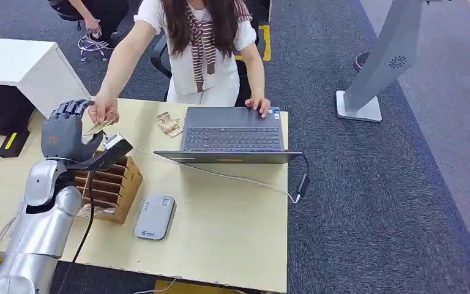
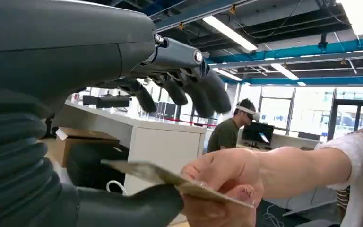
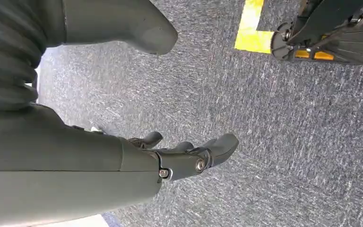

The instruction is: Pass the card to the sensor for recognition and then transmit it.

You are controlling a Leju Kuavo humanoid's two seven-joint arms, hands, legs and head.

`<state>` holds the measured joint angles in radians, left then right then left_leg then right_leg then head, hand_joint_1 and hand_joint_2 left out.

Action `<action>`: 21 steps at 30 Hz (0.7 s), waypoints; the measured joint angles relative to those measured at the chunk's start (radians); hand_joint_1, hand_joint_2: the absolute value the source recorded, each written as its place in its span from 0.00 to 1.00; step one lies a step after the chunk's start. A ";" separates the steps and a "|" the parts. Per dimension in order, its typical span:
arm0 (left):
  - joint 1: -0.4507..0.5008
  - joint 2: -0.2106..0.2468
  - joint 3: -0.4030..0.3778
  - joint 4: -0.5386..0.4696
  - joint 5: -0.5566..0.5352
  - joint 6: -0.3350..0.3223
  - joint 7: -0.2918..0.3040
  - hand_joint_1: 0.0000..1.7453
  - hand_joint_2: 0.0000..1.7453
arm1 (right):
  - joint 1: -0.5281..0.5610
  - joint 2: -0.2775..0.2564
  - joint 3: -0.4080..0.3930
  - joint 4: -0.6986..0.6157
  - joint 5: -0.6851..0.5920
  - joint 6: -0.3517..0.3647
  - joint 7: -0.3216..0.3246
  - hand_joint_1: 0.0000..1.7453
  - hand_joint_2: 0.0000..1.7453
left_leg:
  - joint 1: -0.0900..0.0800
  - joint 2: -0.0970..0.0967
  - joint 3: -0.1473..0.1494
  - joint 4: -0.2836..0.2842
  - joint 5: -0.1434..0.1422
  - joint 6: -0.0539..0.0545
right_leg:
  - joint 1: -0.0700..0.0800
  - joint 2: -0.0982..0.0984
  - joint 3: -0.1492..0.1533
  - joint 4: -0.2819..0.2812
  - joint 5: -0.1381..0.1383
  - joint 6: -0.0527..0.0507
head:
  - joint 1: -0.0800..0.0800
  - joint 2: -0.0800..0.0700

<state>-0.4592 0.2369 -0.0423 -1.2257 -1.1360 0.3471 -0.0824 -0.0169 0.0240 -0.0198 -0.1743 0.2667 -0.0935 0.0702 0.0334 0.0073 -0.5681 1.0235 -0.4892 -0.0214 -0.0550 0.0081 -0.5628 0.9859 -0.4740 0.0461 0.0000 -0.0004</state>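
My left hand [image 1: 67, 131] is raised over the left side of the wooden table [image 1: 232, 233]. A pale card [image 1: 98, 127] lies across its thumb [image 2: 123, 205], and the dark fingers [image 2: 203, 92] stand well above the card [image 2: 170, 178], apart from it. A person's hand [image 1: 104, 110] pinches the card's far end [image 2: 222, 179]. The grey card sensor [image 1: 155, 217] lies flat on the table nearer me, right of a wooden slotted holder [image 1: 113, 184]. My right hand [image 3: 123, 156] hangs over grey carpet, fingers apart, holding nothing.
An open laptop [image 1: 231, 135] stands at the table's far right with the person's other hand on it; its cable trails off the right edge. Loose cards [image 1: 169, 124] lie left of the laptop. A white cabinet [image 1: 24, 67] stands far left, a grey floor stand [image 1: 373, 67] far right.
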 joint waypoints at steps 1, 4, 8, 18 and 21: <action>0.000 0.000 0.000 0.000 0.000 0.001 0.000 1.00 1.00 | 0.000 0.000 0.000 0.000 0.000 0.000 0.000 0.00 1.00 | 0.000 0.000 0.000 0.000 0.000 0.000 | 0.000 0.000 0.000 0.000 0.000 0.000 | 0.000 0.000; 0.000 0.000 -0.004 0.002 0.000 0.005 0.000 1.00 1.00 | 0.000 -0.001 0.000 0.000 0.000 0.001 -0.001 0.00 1.00 | 0.000 0.000 0.000 0.000 0.000 0.000 | 0.000 0.000 0.000 0.000 0.000 0.000 | 0.000 0.000; -0.001 0.000 -0.006 0.004 0.001 0.011 0.000 1.00 1.00 | 0.000 -0.001 0.000 0.000 0.001 0.001 -0.001 0.00 1.00 | 0.000 0.000 0.000 0.000 0.000 0.000 | 0.000 0.000 0.000 0.000 0.000 0.000 | 0.000 0.000; 0.014 -0.004 -0.014 0.002 0.089 0.009 -0.058 1.00 1.00 | 0.000 -0.001 0.000 0.000 0.012 0.003 -0.009 0.00 1.00 | 0.000 0.000 0.000 0.000 0.000 0.000 | 0.000 0.000 0.000 0.000 0.000 0.000 | 0.000 0.000; 0.058 -0.010 -0.016 -0.041 0.119 0.011 -0.086 1.00 1.00 | 0.001 -0.001 0.000 0.000 0.011 0.001 -0.010 0.00 1.00 | 0.000 0.000 0.000 0.000 0.000 0.000 | 0.000 0.000 0.000 0.000 0.000 0.000 | 0.000 0.000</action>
<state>-0.4012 0.2270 -0.0584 -1.2669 -1.0170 0.3582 -0.1686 -0.0161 0.0229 -0.0198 -0.1740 0.2781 -0.0923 0.0599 0.0334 0.0073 -0.5682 1.0234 -0.4892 -0.0214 -0.0550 0.0082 -0.5628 0.9858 -0.4741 0.0461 0.0000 -0.0004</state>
